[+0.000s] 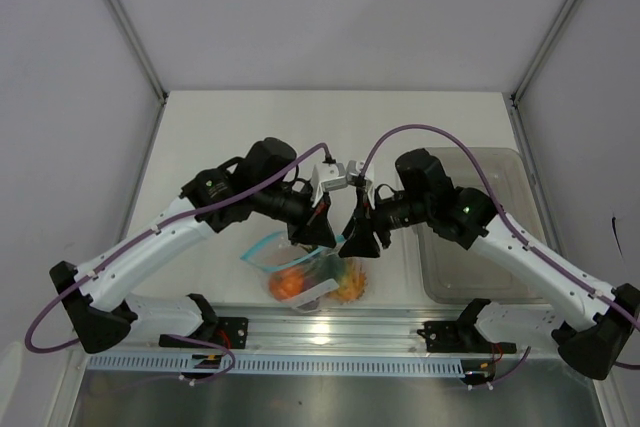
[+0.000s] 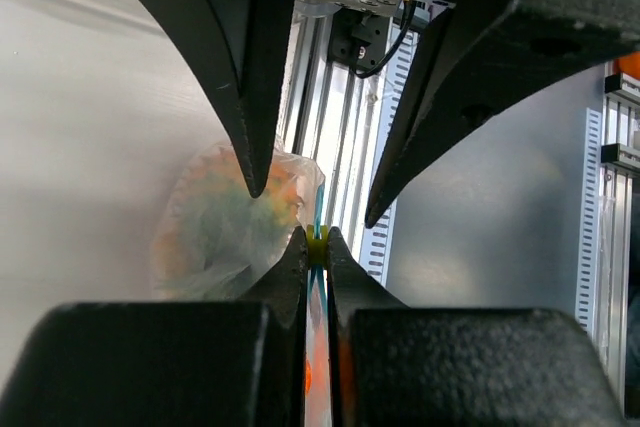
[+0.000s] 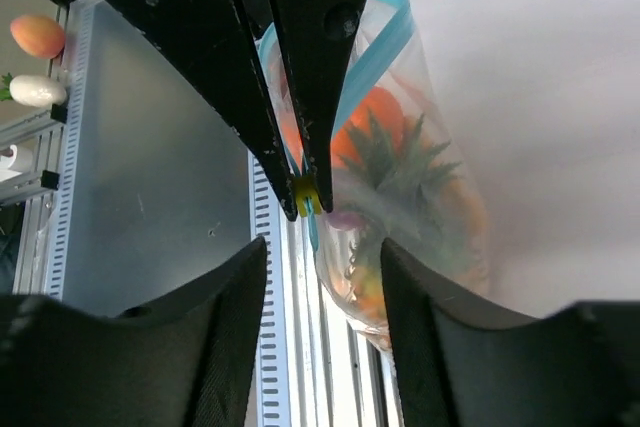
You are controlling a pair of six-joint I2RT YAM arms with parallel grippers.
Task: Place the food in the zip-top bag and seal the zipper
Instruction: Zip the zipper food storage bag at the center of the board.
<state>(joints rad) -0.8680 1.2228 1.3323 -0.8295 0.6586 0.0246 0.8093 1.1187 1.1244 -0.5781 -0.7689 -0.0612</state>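
The clear zip-top bag [image 1: 322, 272] hangs at the table's near edge with the food inside. In the right wrist view I see the pineapple's green crown [image 3: 392, 159], an orange piece [image 3: 377, 110] and a magenta-purple one [image 3: 346, 219] through the bag [image 3: 440, 217]. My left gripper [image 1: 322, 237] is shut on the teal-blue zipper [image 2: 318, 209] at its small yellow slider [image 2: 317, 246], which also shows in the right wrist view [image 3: 305, 194]. My right gripper [image 3: 320, 249] is open, facing the left one, its fingers on either side of the bag's zipper edge, not touching it.
A grey translucent bin [image 1: 480, 237] stands at the right. The aluminium rail [image 1: 330, 332] runs along the near edge under the bag. Two more toy foods [image 3: 38, 35] lie off the table in the background.
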